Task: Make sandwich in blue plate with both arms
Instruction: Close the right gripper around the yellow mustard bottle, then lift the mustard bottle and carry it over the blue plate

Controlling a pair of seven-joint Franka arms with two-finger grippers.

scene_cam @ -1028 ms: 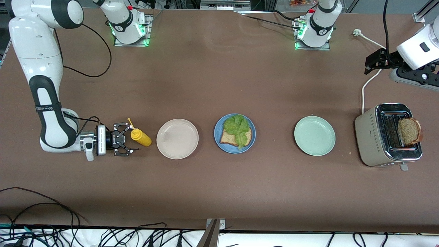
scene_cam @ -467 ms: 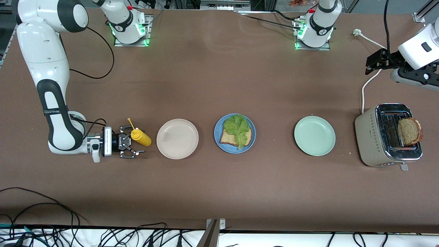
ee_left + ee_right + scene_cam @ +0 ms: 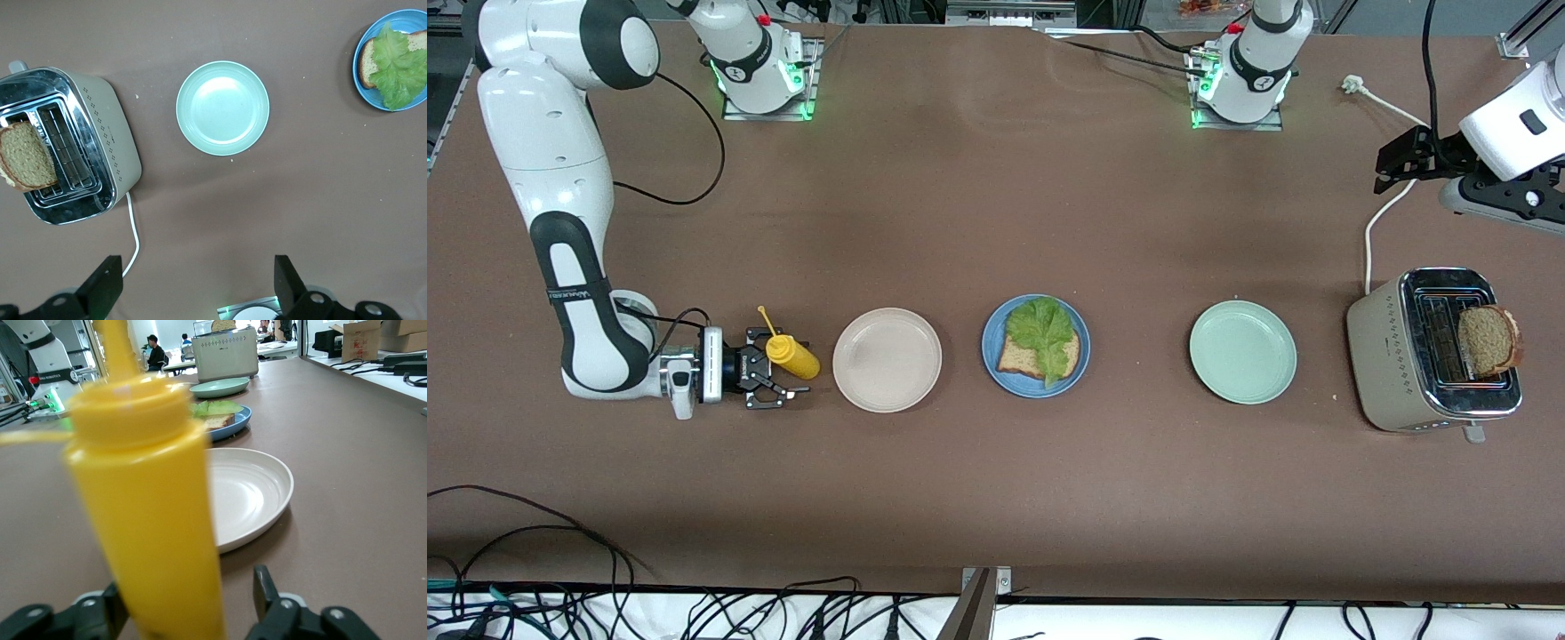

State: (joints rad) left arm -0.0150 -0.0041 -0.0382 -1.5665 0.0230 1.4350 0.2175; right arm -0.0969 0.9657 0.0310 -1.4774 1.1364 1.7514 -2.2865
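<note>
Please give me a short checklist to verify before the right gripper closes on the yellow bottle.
1. Right gripper open around the yellow bottle: ok.
2. Bottle upright: ok.
3. Bottle apart from the beige plate: ok.
4. Bread slice and lettuce already on the blue plate: ok.
5. Second slice standing in the toaster: ok.
6. Left gripper waits open, high above the table: ok.
</note>
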